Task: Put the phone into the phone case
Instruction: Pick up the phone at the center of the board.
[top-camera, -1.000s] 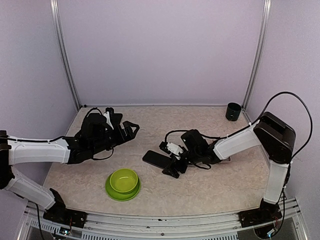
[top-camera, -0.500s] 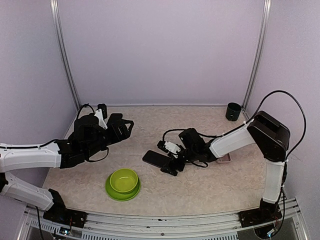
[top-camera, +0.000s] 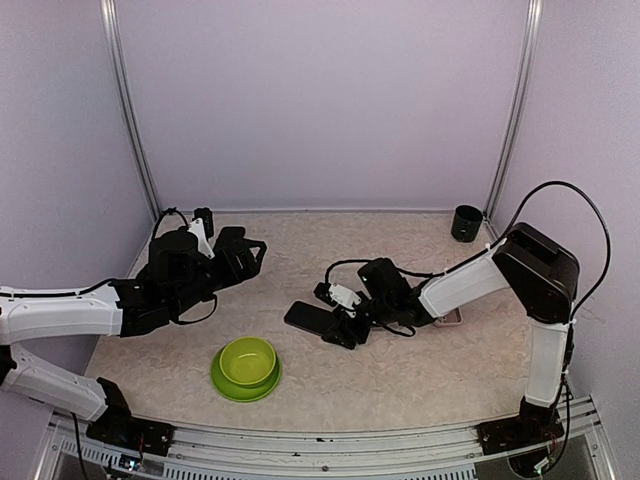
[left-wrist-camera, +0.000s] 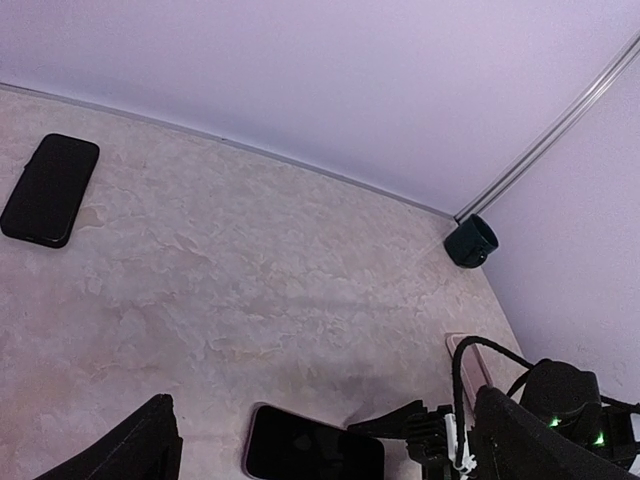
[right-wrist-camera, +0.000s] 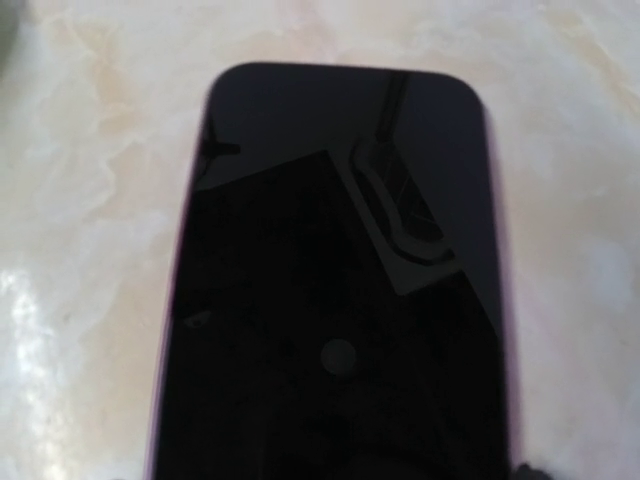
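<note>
- Phone lies flat and screen up on the counter, just left of centre in the top view. It fills the right wrist view, with a pinkish edge along its sides.
- Your right pincer sits low at the phone's right end. You cannot tell from these views whether it is clamped on the phone or only straddling it.
- Your left pincer is released and holds nothing, well apart at the left of the frame.
- To do this step well, take the phone across its long edges and square to them, so it lifts level and does not skid on the counter.
- The pale pink phone case seems to lie behind your right forearm, half hidden. Check which way it faces before you carry the phone across.
- The green bowl at lower centre looks empty.
- The black cup stands in the upper right corner, and its inside is not visible.
- A second dark slab lies at the upper left of the left wrist view. You cannot tell whether it is a phone or a case.
</note>
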